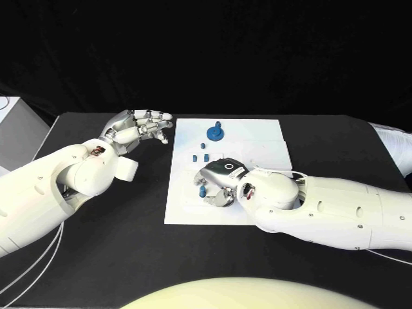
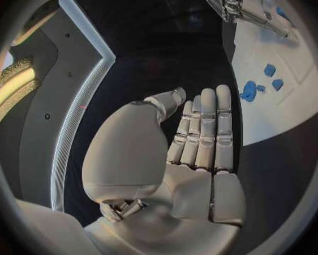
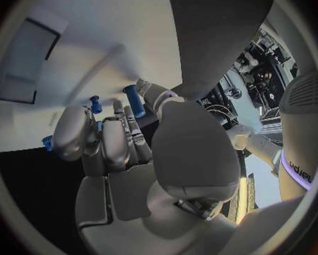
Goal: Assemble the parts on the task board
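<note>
The white task board (image 1: 262, 138) lies mid-table. A round blue part (image 1: 215, 133) sits at its far end, with small blue pegs (image 1: 202, 154) just nearer. My right hand (image 1: 221, 182) hovers over the board's near half. In the right wrist view its thumb shows next to a blue peg (image 3: 134, 100), and another peg (image 3: 95, 103) stands beside it. My left hand (image 1: 141, 128) hovers off the board's far left corner, empty. Its fingers (image 2: 205, 127) are straight and the thumb stands apart. The left wrist view shows the board (image 2: 279, 113) and blue parts (image 2: 249, 90).
A white box (image 1: 9, 125) stands at the table's left edge. Bare black table (image 1: 122, 244) lies left of the board and in front of it. My right forearm (image 1: 355, 212) covers the board's near right corner.
</note>
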### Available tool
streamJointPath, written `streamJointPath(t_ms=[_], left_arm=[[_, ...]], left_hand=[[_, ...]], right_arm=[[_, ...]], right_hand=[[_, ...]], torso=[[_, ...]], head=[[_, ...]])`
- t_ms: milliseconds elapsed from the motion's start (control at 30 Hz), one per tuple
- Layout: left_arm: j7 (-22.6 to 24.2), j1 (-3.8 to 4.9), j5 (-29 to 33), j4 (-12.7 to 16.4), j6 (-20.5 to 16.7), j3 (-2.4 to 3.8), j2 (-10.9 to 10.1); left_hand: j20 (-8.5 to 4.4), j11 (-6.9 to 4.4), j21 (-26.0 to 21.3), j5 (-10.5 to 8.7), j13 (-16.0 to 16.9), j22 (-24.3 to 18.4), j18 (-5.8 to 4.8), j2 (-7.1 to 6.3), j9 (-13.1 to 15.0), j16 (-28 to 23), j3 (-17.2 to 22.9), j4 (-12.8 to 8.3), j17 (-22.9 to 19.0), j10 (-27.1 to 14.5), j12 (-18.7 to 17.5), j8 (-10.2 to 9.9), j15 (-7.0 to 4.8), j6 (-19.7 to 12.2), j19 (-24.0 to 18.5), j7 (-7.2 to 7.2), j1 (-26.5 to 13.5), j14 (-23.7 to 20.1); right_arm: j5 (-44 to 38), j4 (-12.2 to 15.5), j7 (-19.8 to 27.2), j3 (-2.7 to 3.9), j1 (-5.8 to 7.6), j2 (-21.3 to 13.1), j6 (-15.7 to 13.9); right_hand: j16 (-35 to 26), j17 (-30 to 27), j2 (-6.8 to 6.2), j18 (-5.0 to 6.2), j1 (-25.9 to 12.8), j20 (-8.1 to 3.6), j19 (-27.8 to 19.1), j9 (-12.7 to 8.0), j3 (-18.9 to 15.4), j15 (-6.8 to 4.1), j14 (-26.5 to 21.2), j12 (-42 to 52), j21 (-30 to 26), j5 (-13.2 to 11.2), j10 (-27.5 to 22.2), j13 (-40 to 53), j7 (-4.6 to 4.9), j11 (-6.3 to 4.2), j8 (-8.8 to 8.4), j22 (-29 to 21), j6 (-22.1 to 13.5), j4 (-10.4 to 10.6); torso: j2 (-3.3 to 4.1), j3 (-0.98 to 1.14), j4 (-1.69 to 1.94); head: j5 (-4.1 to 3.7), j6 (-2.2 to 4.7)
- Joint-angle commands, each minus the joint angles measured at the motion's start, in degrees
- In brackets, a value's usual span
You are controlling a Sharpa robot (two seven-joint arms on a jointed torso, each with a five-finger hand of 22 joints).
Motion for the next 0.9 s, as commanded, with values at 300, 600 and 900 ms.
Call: streamJointPath(t_ms=[300,600,900], left_arm=[[0.19,-0.06,0.09,0.04,1.0,0.04,0.1],[0.2,-0.2,0.09,-0.15,1.06,0.04,0.17],[0.21,-0.84,0.13,-0.35,1.06,0.04,0.22]], left_hand=[[-0.16,-0.02,-0.1,-0.14,0.09,-0.04,0.35,0.4,0.05,-0.28,-0.03,0.11,0.05,-0.23,0.19,0.26,0.22,-0.43,0.44,-0.01,0.01,-0.36],[-0.16,-0.02,-0.1,-0.14,0.09,-0.04,0.35,0.4,0.05,-0.28,-0.03,0.11,0.05,-0.23,0.19,0.26,0.22,-0.43,0.44,-0.01,0.01,-0.36],[-0.16,-0.02,-0.1,-0.14,0.09,-0.04,0.35,0.4,0.05,-0.28,-0.03,0.11,0.05,-0.23,0.19,0.26,0.22,-0.43,0.44,-0.01,0.01,-0.36]], right_arm=[[-0.58,0.45,0.55,0.02,-0.04,-0.66,-4.09],[6.01,3.05,3.17,0.73,1.07,-4.48,-9.55],[30.21,6.24,11.29,1.36,5.54,-12.87,-8.98]], right_hand=[[0.0,-0.74,0.18,0.58,2.76,0.38,1.45,-0.55,-3.58,-0.03,-0.53,1.5,-0.87,-0.17,-1.9,0.09,-0.14,-0.24,-0.35,-0.43,-1.41,2.21],[0.53,-0.41,-0.06,0.46,3.8,0.14,1.83,-0.76,-5.21,-0.42,-0.06,3.42,-0.02,-0.23,-1.37,0.26,-0.62,-0.76,-0.09,0.11,-1.61,4.52],[1.67,0.69,-0.59,0.06,3.44,-0.42,2.56,-0.21,-0.99,-1.14,0.76,10.53,2.27,4.31,7.74,1.41,-0.87,-1.68,2.36,1.69,2.79,6.39]], torso=[[0.01,0.07,-0.04],[-0.11,0.13,-0.12],[-0.45,0.26,-0.57]], head=[[-0.09,0.22],[-0.38,0.88],[-1.04,1.67]])
